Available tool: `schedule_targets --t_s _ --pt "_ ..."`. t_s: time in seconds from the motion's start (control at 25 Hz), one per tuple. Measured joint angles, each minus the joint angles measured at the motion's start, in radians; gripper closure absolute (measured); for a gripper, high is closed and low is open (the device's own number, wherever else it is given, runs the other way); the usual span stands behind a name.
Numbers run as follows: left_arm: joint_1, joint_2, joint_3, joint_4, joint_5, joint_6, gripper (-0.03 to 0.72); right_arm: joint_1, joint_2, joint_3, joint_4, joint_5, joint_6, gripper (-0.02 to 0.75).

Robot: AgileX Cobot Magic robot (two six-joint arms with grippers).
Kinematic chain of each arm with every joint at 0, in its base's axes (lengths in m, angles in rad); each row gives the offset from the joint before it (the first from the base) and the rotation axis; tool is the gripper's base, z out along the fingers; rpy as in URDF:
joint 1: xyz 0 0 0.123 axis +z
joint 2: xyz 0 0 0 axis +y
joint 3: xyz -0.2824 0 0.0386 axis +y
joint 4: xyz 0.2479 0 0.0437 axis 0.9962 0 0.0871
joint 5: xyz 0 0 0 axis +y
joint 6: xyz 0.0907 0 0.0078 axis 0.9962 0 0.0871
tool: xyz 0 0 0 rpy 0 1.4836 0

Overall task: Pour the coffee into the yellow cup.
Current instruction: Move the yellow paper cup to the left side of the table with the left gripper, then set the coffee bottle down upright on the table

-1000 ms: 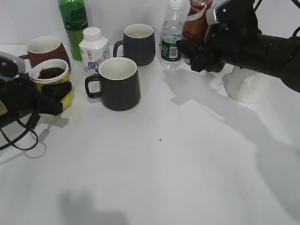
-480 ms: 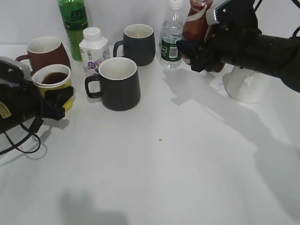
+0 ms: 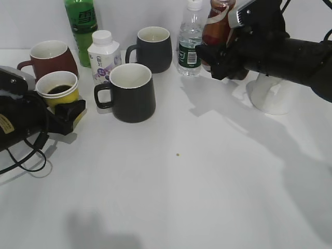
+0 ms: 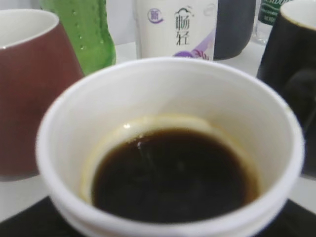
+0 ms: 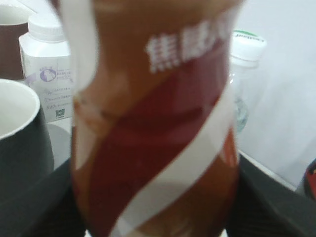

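Coffee (image 3: 216, 23) stays clamped in right fingers (image 3: 213, 61); released yellow cup (image 3: 58, 91) now level.

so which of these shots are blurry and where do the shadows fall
Right wrist view: the coffee bottle fills the frame, too close and soft, its label text smeared. Left wrist view: the yellow cup has a blurred near rim, while the milk bottle behind reads sharper. Exterior view: sharp, with soft grey arm shadows spread across the white table.
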Motion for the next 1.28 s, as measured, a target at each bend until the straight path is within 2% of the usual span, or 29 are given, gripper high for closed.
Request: schedule_targets --t_s 0.52,1.08,1.28 --pt "0.000 0.000 0.002 0.000 0.002 0.000 0.095 0.000 0.046 -0.001 -0.015 -0.020 0.003 0.234" --pt "0.000 0.003 0.100 -0.036 -0.089 0.000 0.092 0.000 0.234 -0.002 -0.016 -0.181 0.008 0.234" --pt "0.000 0.006 0.105 -0.043 -0.091 0.000 0.092 0.000 0.275 -0.002 -0.059 -0.209 0.009 0.234"
